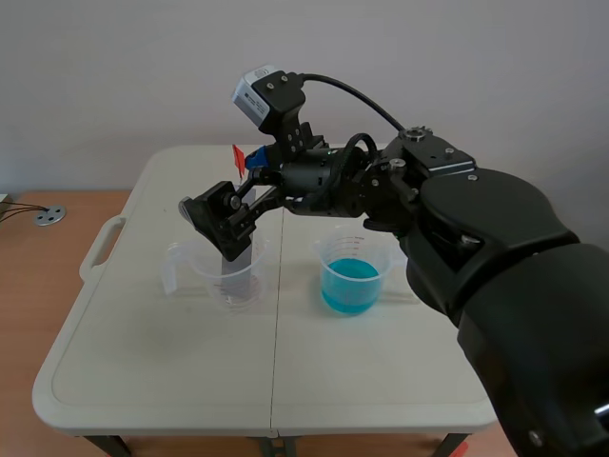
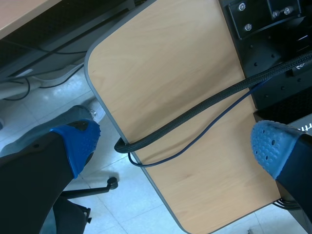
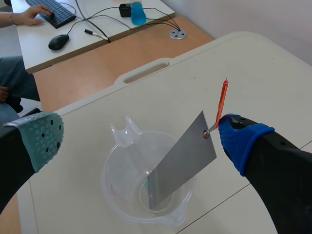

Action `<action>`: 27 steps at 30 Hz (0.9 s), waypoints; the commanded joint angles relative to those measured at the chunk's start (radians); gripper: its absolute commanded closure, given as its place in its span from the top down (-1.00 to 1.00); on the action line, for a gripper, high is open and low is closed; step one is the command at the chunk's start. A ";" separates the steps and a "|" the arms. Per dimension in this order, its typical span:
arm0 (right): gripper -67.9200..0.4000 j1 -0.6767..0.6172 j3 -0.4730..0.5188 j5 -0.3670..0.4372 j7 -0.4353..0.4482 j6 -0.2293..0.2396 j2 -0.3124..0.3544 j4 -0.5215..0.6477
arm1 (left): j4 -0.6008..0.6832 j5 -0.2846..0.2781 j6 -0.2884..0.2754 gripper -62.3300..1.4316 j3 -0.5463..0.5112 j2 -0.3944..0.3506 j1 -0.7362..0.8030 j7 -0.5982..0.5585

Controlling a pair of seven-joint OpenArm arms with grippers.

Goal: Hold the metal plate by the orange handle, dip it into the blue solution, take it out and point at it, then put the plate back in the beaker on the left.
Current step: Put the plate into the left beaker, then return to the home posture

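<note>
We see the metal plate (image 3: 183, 158) leaning inside the clear beaker (image 3: 113, 163), orange handle (image 3: 223, 100) above its rim, probably for easy grabbing, right tool (image 3: 141, 141) spread wide over the beaker, nothing held; left tool (image 2: 180, 144) wide too.

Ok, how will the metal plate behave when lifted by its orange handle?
The metal plate looks thin and flat, so probably stiff and light. Joined to the slim orange handle at one hole, it may swing. The empty beaker might tip.
</note>
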 commanded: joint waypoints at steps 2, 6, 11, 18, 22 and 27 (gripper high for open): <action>0.96 0.023 0.027 0.022 0.008 0.003 -0.011 0.015 | 0.007 -0.006 -0.002 1.00 0.002 0.002 0.011 -0.006; 0.96 0.023 0.071 0.052 0.003 0.004 -0.009 0.038 | 0.007 -0.006 -0.002 1.00 0.002 0.002 0.011 -0.007; 0.96 0.019 0.108 0.082 -0.034 0.004 -0.003 0.105 | 0.007 -0.011 -0.002 1.00 0.002 0.002 0.011 -0.014; 0.96 -0.057 0.147 0.098 -0.081 0.003 0.034 0.279 | 0.031 -0.026 -0.001 1.00 -0.014 -0.015 0.011 -0.034; 0.96 -0.134 0.169 0.102 -0.112 0.003 0.071 0.375 | 0.114 -0.065 0.030 1.00 -0.082 -0.035 0.011 -0.054; 0.96 -0.234 0.203 0.141 -0.130 0.004 0.135 0.481 | 0.253 -0.066 0.066 1.00 -0.209 -0.051 0.010 -0.097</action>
